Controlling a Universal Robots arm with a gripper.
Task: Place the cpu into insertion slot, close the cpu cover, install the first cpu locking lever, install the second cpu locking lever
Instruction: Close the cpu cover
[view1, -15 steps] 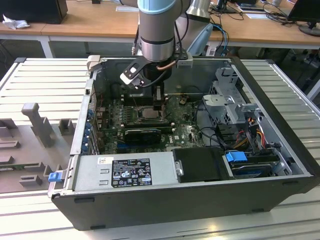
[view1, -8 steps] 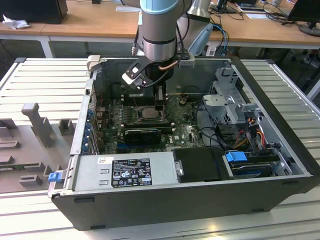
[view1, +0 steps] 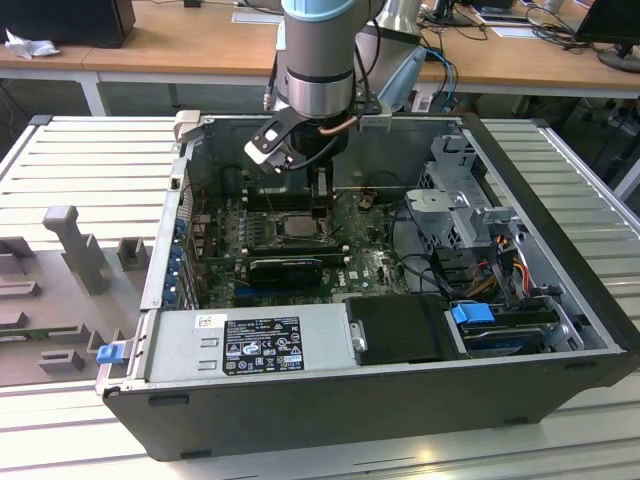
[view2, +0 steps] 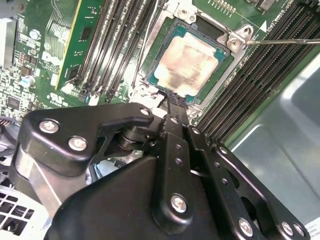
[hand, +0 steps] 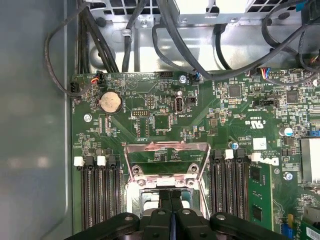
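Observation:
The cpu (view2: 192, 60), a square chip with a smeared silvery top, lies seated in the insertion slot (view2: 224, 70) on the green motherboard. In the exterior view the cpu (view1: 298, 226) shows inside the open computer case. The cpu cover (hand: 167, 150), a metal frame with a square window, stands raised off the socket. My gripper (view2: 172, 96) is shut with nothing between its fingers, its tip at the socket's edge beside the chip. In the first wrist view the gripper (hand: 171, 194) sits just below the raised cover. A thin locking lever rod (view2: 285, 42) sticks out past the socket corner.
Black memory slots (hand: 97, 190) flank the socket, with one green memory stick (view2: 70, 45) fitted. A black graphics card (view1: 285, 268), a power supply (view1: 250, 345) and a drive cage (view1: 460, 190) crowd the case. Cables (hand: 165, 30) hang over the board's far edge.

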